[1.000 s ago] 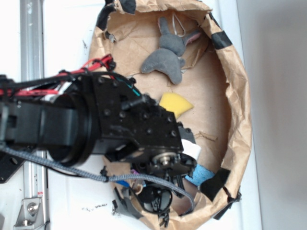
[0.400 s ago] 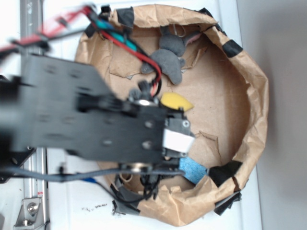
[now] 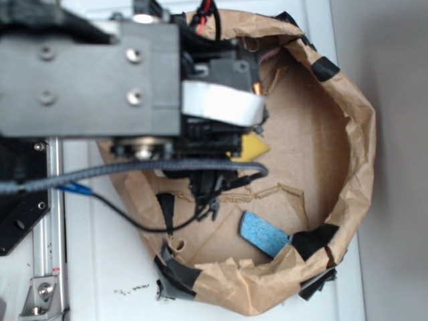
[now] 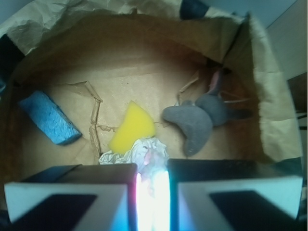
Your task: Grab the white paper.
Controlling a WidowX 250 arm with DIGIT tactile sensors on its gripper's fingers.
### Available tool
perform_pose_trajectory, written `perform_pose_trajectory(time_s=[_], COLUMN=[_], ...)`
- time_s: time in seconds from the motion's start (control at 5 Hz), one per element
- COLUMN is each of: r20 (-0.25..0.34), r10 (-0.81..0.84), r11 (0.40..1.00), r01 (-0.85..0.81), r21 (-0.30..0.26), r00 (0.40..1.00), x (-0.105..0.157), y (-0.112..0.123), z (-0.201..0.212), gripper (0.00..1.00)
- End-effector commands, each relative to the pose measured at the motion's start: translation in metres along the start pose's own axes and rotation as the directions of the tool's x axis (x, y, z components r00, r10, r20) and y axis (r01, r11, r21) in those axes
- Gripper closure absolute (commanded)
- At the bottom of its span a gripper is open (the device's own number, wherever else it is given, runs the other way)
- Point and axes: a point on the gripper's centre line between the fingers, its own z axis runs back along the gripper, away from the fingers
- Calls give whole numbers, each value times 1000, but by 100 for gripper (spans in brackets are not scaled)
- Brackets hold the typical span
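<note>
In the wrist view the white paper (image 4: 144,151), a crumpled wad with grey creases, sits between my gripper's (image 4: 152,168) two dark fingers (image 4: 103,173), and the gripper is shut on it. Part of the wad sticks out past the fingertips, in front of the yellow sponge (image 4: 132,126). The gap between the fingers glows bright white, so the rest of the wad is washed out. In the exterior view my arm (image 3: 100,73) covers the upper left of the bag and hides the paper.
Everything lies inside a brown paper bag (image 3: 354,134) with rolled-down walls. A blue sponge (image 4: 48,118) (image 3: 264,234) lies on the bag floor. A grey plush toy (image 4: 195,122) lies to the right of the yellow sponge (image 3: 253,146) in the wrist view. Torn creases mark the bag floor (image 4: 94,125).
The arm has swung from the lower part of the bag to its upper left and looms larger. The blue sponge is now uncovered, and the grey toy is now hidden in the exterior view.
</note>
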Motion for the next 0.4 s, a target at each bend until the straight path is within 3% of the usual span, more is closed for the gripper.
perform_pose_trajectory(time_s=[0.0, 0.2], r20=[123, 111], r10=[0, 15], r11=[1000, 1000], r01=[-2, -16], r21=[10, 11], r00=[992, 994], x=[-2, 6], y=[19, 19], z=[47, 42], gripper=[100, 100])
